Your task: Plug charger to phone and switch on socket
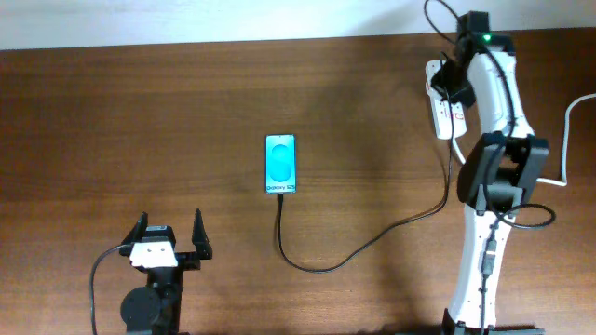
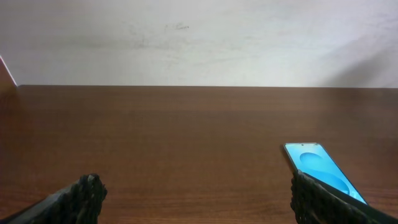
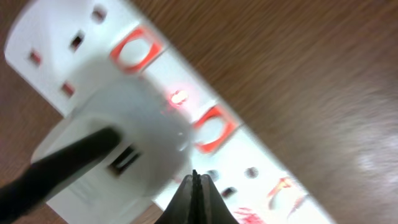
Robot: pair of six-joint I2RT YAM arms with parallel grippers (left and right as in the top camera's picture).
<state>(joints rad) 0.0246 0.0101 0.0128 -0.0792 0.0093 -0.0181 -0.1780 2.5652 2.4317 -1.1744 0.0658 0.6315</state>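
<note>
**One arm spread wide, the other pinched shut**

The left arm (image 1: 154, 279) sits low at the near left of the surface. Its jaws are spread wide and level, pointing toward the far edge, with nothing between the fingers (image 2: 81, 199). The right arm (image 1: 484, 214) stretches up the right side, wrist tipped down. Its jaws are pressed tight together, and the fingertips (image 3: 194, 196) meet in one thin point.

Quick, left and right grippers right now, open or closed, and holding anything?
Left gripper: open, holding nothing.
Right gripper: shut, holding nothing, tips over the socket.
</note>
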